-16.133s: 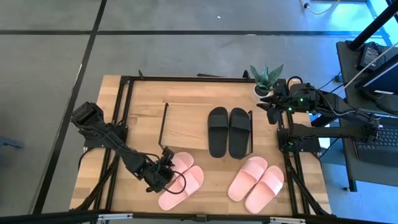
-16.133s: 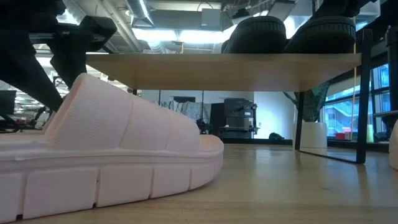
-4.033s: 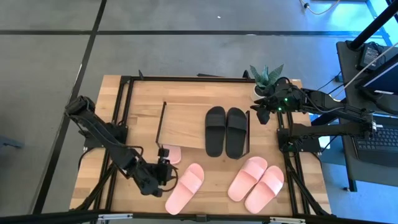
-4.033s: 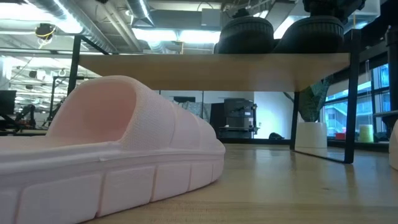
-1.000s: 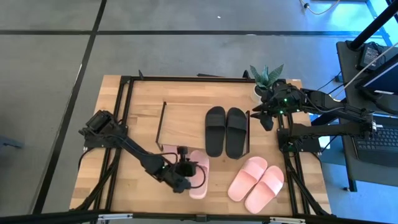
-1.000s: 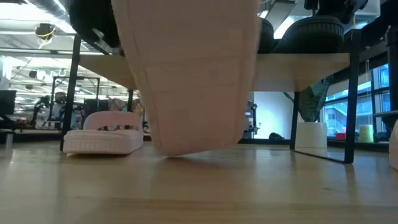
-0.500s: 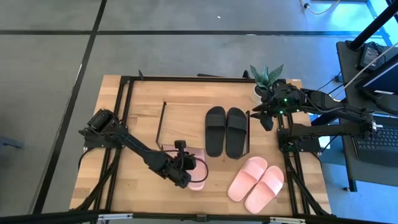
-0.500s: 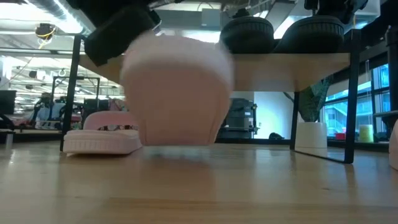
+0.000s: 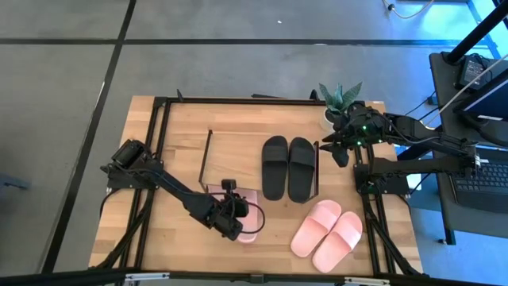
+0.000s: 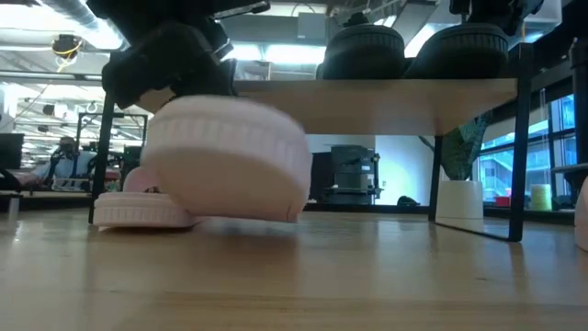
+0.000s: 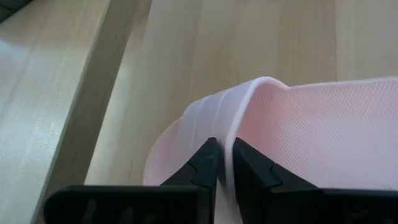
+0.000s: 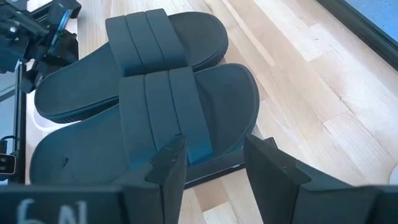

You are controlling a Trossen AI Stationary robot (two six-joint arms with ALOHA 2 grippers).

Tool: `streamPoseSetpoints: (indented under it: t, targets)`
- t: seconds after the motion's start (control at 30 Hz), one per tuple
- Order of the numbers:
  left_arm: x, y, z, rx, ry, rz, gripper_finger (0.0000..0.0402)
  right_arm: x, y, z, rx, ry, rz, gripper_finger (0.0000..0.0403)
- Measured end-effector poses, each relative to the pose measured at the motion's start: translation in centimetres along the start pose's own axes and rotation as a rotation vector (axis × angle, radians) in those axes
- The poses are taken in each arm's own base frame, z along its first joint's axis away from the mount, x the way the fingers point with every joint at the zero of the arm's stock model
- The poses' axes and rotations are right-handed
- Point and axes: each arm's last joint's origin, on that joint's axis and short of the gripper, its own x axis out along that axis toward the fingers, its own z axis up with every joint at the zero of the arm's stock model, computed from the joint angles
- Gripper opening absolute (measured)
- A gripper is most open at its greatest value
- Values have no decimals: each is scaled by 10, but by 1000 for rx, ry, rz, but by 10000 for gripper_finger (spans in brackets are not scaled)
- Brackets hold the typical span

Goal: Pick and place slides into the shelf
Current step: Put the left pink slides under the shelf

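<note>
Pink slide sits pinched by its strap in the left claw — toe pointing under the shelf just ahead; right claw gapes empty.

text: none legible | labels: none | brands: none | signs: none

There are two black slides, four pink slides, one shelf and one potted plant.
</note>
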Motion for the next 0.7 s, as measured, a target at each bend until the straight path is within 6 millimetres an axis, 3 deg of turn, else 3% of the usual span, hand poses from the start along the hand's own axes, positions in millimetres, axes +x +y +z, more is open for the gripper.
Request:
streamPoseSetpoints:
  t: [0.53,0.7]
  targets:
    - [-1,-2,2,-15,-16,-17,60,0,0,0,0,0,0,159]
    - [0,-3,1,-11,-3,-44,91,0,0,0,-1,0,0,159]
